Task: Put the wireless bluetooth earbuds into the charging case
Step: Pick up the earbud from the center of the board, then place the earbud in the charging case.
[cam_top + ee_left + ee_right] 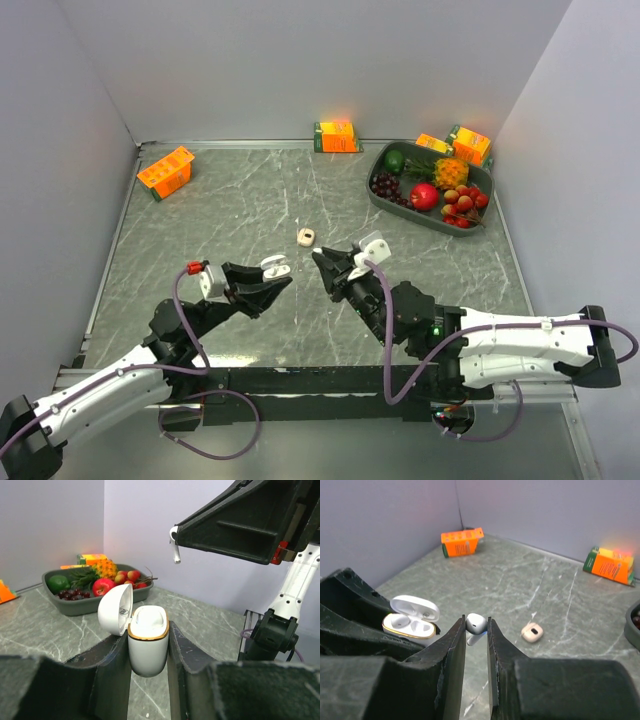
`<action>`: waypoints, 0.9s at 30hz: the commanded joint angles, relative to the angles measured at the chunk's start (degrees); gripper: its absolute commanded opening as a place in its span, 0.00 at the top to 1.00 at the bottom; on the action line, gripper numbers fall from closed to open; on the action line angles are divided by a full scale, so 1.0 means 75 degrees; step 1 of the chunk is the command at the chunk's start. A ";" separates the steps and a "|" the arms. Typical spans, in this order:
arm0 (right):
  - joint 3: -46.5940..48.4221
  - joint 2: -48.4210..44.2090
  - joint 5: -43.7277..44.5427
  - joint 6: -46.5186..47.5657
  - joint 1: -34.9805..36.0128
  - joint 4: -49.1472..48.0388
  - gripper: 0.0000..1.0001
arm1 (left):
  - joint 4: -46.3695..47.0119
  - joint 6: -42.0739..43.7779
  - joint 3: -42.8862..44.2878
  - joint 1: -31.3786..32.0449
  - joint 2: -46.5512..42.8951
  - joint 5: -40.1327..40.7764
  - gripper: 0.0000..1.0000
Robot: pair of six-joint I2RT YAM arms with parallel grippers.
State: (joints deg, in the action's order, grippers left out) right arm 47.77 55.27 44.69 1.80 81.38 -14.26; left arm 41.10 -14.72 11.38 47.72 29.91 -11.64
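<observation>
Insertion step in hand, seating not yet done. Pinched between the pads of the right gripper: one earbud, glossy white hard plastic, rounded bulb up, short stem pointing down, at centre of the right wrist view. Clamped upright in the left gripper: the charging case, a smooth white pebble shape with a thin gold band round its mouth, domed lid hinged back to the left. Inside, from the right wrist view, two moulded wells, seemingly vacant.

Earbud and case close together at lower centre of the top view, apart, not touching. In the left wrist view, earbud at upper centre, above and right of the case mouth.

Next, as a judgement: calls for bringing the stem over one well, lining it up with the socket, lowering gently, then releasing. Little margin for tilt, given slick plastic and so tiny a part.

Elsewhere, mid-frame on the grey veined stone-look table: a beige rounded piece with a dark spot; case or not, cannot tell.
</observation>
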 commanded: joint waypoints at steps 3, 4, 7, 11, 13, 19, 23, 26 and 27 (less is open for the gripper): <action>-0.0205 0.0108 0.0311 0.0802 0.0363 -0.2047 1.00 | 0.0977 -0.0170 0.0218 0.0023 0.0090 -0.0346 0.99; -0.0193 0.0177 0.0277 0.0826 0.0398 -0.2106 1.00 | 0.1000 -0.0182 0.0194 0.0023 0.0102 -0.0381 0.99; -0.0041 0.0365 0.0066 0.0803 0.0469 -0.2060 1.00 | 0.1035 -0.0205 0.0159 0.0023 0.0090 -0.0475 0.99; 0.0076 0.0565 -0.0075 0.0721 0.0551 -0.1977 1.00 | 0.0989 -0.0205 0.0171 0.0023 0.0067 -0.0499 0.99; 0.0088 0.0635 -0.0122 0.0697 0.0598 -0.2036 1.00 | 0.0883 -0.0205 0.0194 0.0023 0.0066 -0.0522 0.99; 0.0158 0.0740 -0.0239 0.0674 0.0633 -0.2036 1.00 | 0.0836 -0.0229 0.0194 0.0023 0.0043 -0.0534 0.99; 0.0240 0.0811 -0.0344 0.0638 0.0645 -0.1989 1.00 | 0.0871 -0.0275 0.0182 0.0023 0.0090 -0.0558 0.99; 0.0275 0.0881 -0.0415 0.0580 0.0633 -0.1942 1.00 | 0.0883 -0.0334 0.0182 0.0023 0.0172 -0.0593 0.99; 0.0310 0.0916 -0.0427 0.0557 0.0633 -0.1907 1.00 | 0.0871 -0.0346 0.0206 0.0023 0.0184 -0.0604 0.99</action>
State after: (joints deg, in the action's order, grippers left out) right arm 46.94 61.56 42.68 6.68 85.69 -27.00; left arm 45.17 -16.03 11.38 47.72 30.68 -14.98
